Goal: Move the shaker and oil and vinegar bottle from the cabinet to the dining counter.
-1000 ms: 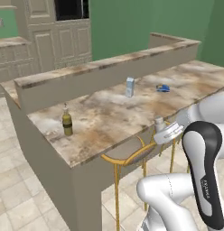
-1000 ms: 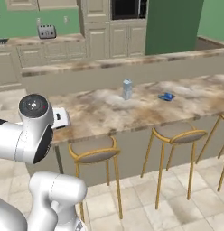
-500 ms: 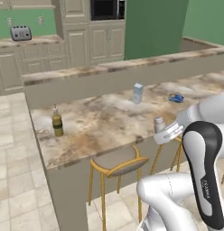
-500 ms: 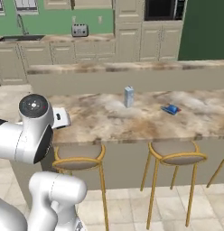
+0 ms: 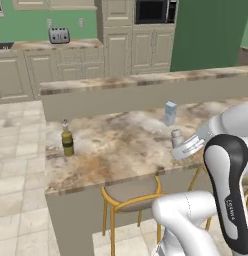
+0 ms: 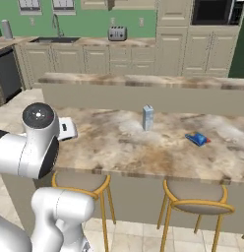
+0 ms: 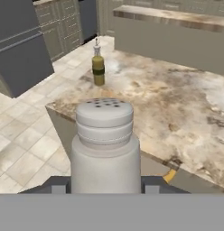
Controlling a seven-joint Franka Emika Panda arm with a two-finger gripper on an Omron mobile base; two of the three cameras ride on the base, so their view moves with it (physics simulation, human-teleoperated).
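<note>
My gripper (image 7: 105, 186) is shut on the shaker (image 7: 105, 144), a silver-grey cylinder with a perforated cap that stands upright between the fingers. In the left base view the shaker (image 5: 176, 137) hangs in the gripper (image 5: 185, 148) just over the front edge of the dining counter (image 5: 121, 145). The oil and vinegar bottle (image 5: 67, 140) stands upright near the counter's left end, well left of the gripper. It also stands beyond the shaker in the hand view, as the bottle (image 7: 98, 65). Kitchen cabinets are in view.
A pale blue-grey carton (image 5: 170, 113) stands mid-counter and a small blue object (image 6: 198, 139) lies to its right. Gold-framed stools (image 6: 198, 204) sit under the counter's front edge, and a raised ledge (image 5: 146, 80) runs along its back. A toaster (image 6: 117, 33) sits on the far worktop.
The whole picture has shifted in both base views, so the base has driven along the dining counter. The gripper keeps the shaker and holds its place in the frame.
</note>
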